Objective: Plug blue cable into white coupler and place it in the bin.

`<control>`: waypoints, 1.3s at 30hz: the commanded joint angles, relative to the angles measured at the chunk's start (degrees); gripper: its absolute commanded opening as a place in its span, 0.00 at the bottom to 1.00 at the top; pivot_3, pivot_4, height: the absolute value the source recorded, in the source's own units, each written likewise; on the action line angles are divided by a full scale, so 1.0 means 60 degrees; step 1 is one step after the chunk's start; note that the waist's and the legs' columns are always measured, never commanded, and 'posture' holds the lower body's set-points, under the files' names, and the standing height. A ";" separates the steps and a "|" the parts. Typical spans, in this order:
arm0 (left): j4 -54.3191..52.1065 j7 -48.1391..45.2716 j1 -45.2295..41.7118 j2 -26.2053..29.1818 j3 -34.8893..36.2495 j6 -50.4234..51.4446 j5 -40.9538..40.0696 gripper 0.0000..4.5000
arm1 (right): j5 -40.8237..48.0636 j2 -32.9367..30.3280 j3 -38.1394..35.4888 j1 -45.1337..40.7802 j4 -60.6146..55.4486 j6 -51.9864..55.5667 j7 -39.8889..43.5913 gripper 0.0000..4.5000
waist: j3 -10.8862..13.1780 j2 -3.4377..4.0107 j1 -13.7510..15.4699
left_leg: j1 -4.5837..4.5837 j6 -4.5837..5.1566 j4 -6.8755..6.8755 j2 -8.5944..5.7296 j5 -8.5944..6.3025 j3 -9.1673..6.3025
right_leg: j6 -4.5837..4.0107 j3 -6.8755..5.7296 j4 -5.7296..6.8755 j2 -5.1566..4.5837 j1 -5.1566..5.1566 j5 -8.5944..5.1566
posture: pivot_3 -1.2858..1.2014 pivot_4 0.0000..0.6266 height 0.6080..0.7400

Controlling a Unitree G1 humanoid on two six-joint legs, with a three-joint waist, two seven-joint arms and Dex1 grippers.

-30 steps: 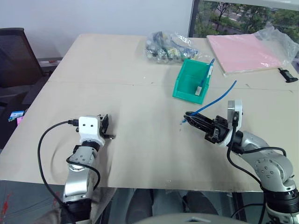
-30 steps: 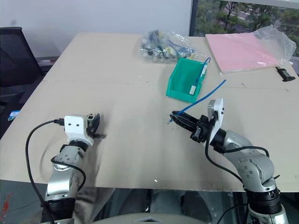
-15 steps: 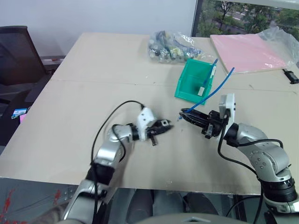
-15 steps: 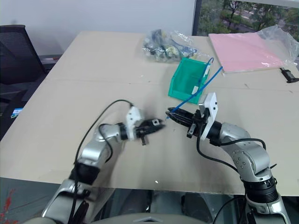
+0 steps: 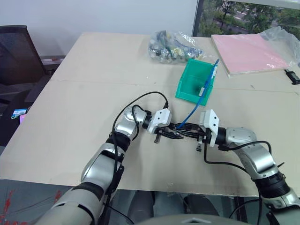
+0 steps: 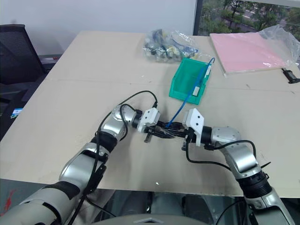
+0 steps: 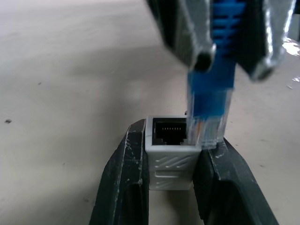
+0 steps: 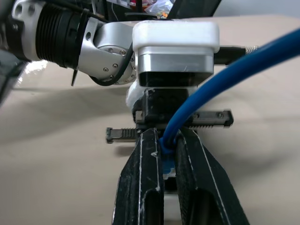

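My two grippers meet tip to tip low over the middle of the table. The left gripper [image 5: 174, 135] is shut on the white coupler [image 7: 171, 150], whose dark socket faces the other hand. The right gripper [image 5: 184, 133] is shut on the blue cable [image 8: 167, 150] just behind its clear plug [image 7: 209, 126]. The plug tip touches the coupler's face at the socket's edge, off-centre. From there the cable [image 5: 194, 110] arcs up and back, and its far end hangs over the teal bin [image 5: 190, 84] beyond the grippers.
A clear bag of parts [image 5: 173, 46] lies behind the bin. A pink sheet in plastic [image 5: 251, 51] and a small black item [image 5: 293, 77] sit at the far right. A black chair [image 5: 16, 56] stands off the table's left side.
The left arm swung in from the left and turned its gripper to face the right one. The right gripper sank a little. Plug and coupler, apart before, now touch.
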 commanded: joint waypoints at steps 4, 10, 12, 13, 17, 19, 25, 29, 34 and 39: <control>0.0723 -0.0388 0.0054 -0.0242 -0.0135 -0.0583 0.0525 0.14 | -0.0581 -0.0158 0.0003 -0.0012 0.0485 -0.0679 0.0218 0.00 | -0.0001 0.0000 0.0010 | 0.0000 0.0000 0.0030 0.0004 0.0000 -0.0005 | 0.0000 -0.0031 0.0010 -0.0007 0.0003 0.0000 | 0.52 0.24 1.00; 0.1056 -0.0296 -0.0044 -0.0280 0.0077 -0.0639 0.0598 0.14 | -0.0490 -0.0239 -0.0134 0.0050 0.0359 -0.0644 0.0282 0.00 | -0.0002 0.0000 0.0004 | 0.0005 0.0001 0.0043 0.0004 0.0000 -0.0008 | 0.0000 -0.0038 0.0038 -0.0008 0.0008 0.0000 | 0.52 0.24 1.00; 0.1100 -0.0323 -0.0059 -0.0309 0.0141 -0.0610 0.0594 0.14 | -0.0463 -0.0261 -0.0175 0.0062 0.0320 -0.0611 0.0274 0.00 | -0.0002 0.0000 0.0006 | 0.0005 0.0001 0.0052 0.0005 0.0000 -0.0010 | 0.0000 -0.0038 0.0047 -0.0008 0.0008 0.0000 | 0.52 0.24 1.00; 0.1116 -0.0336 -0.0067 -0.0316 0.0156 -0.0620 0.0610 0.14 | -0.0471 -0.0282 -0.0189 0.0073 0.0314 -0.0612 0.0278 0.00 | -0.0002 0.0000 0.0006 | 0.0005 0.0001 0.0055 0.0005 -0.0001 -0.0010 | 0.0000 -0.0038 0.0048 -0.0008 0.0008 0.0000 | 0.52 0.24 1.00; 0.1165 -0.0346 -0.0052 -0.0302 0.0174 -0.0675 0.0665 0.14 | -0.0478 -0.0363 -0.0212 0.0120 0.0222 -0.0538 0.0272 0.00 | -0.0002 0.0000 0.0007 | 0.0005 0.0002 0.0068 0.0005 -0.0001 -0.0012 | 0.0000 -0.0041 0.0049 -0.0008 0.0017 0.0000 | 0.52 0.24 1.00; 0.1185 -0.0341 -0.0044 -0.0298 0.0182 -0.0677 0.0684 0.14 | -0.0466 -0.0390 -0.0199 0.0135 0.0115 -0.0457 0.0256 0.00 | -0.0002 0.0000 0.0007 | 0.0005 0.0002 0.0069 0.0005 -0.0001 -0.0016 | 0.0000 -0.0044 0.0049 -0.0008 0.0017 0.0000 | 0.52 0.24 1.00; 0.1350 -0.0283 -0.0035 -0.0305 0.0198 -0.0739 0.0798 0.14 | -0.0442 -0.0402 -0.0188 0.0153 -0.0042 -0.0270 0.0200 0.00 | -0.0003 0.0000 0.0007 | 0.0005 0.0002 0.0071 0.0005 -0.0001 -0.0018 | 0.0000 -0.0046 0.0049 -0.0008 0.0022 0.0000 | 0.52 0.24 1.00; 0.1397 -0.0293 -0.0006 -0.0321 0.0193 -0.0776 0.0848 0.14 | -0.0416 -0.0466 -0.0248 0.0206 -0.0174 -0.0172 0.0160 0.00 | -0.0004 -0.0001 0.0008 | 0.0007 0.0002 0.0074 0.0005 -0.0001 -0.0020 | 0.0000 -0.0048 0.0051 -0.0008 0.0023 0.0000 | 0.52 0.24 1.00; 0.1453 -0.0272 0.0020 -0.0341 0.0201 -0.0816 0.0905 0.14 | -0.0352 -0.0488 -0.0300 0.0205 -0.0331 -0.0030 0.0116 0.00 | -0.0005 -0.0001 0.0009 | 0.0007 0.0002 0.0076 0.0005 -0.0001 -0.0021 | 0.0000 -0.0049 0.0051 -0.0008 0.0026 0.0000 | 0.52 0.24 1.00; 0.1471 -0.0266 0.0028 -0.0330 0.0217 -0.0817 0.0922 0.14 | -0.0289 -0.0496 -0.0323 0.0272 -0.0484 0.0090 0.0099 0.00 | -0.0005 -0.0001 0.0011 | 0.0006 0.0002 0.0077 0.0005 -0.0001 -0.0023 | 0.0000 -0.0051 0.0051 -0.0008 0.0027 0.0000 | 0.52 0.24 1.00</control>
